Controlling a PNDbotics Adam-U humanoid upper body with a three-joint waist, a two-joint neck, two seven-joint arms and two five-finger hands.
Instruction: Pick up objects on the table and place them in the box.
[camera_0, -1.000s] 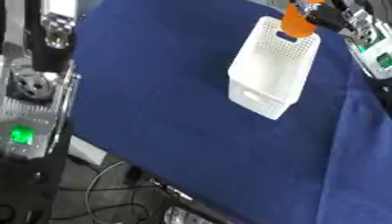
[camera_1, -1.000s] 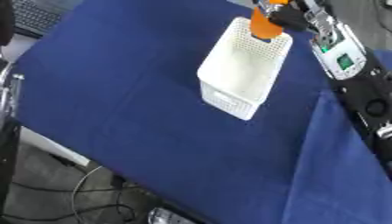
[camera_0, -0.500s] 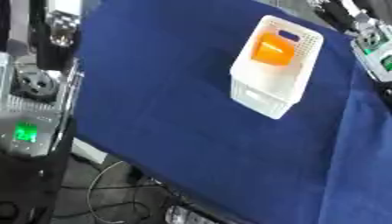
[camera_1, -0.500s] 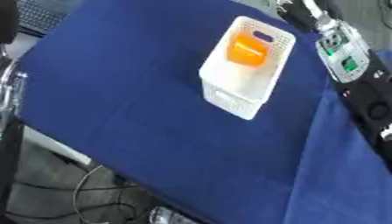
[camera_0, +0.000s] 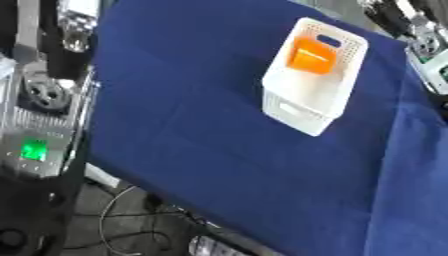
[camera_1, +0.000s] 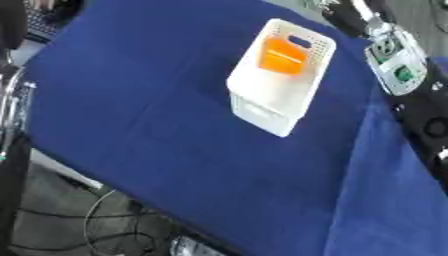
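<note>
Surface, left eye view: blue cloth (camera_0: 201, 125), matte and faintly creased, fills most of my frame, running askew.
Box, left eye view: white plastic box (camera_0: 302, 107), rectangular, perforated walls, slot handle at its far end, upper right of centre.
Object, left eye view: orange cup (camera_0: 311, 55), smooth and rounded, lying inside the box's far end.
Right arm, right eye view: black arm with a silver panel and green spot (camera_1: 394, 65) at the upper right edge, apart from the box.
Hand state: I cannot tell; neither hand's fingers show clearly in either view.
Floor, right eye view: grey, cables at lower left.
</note>
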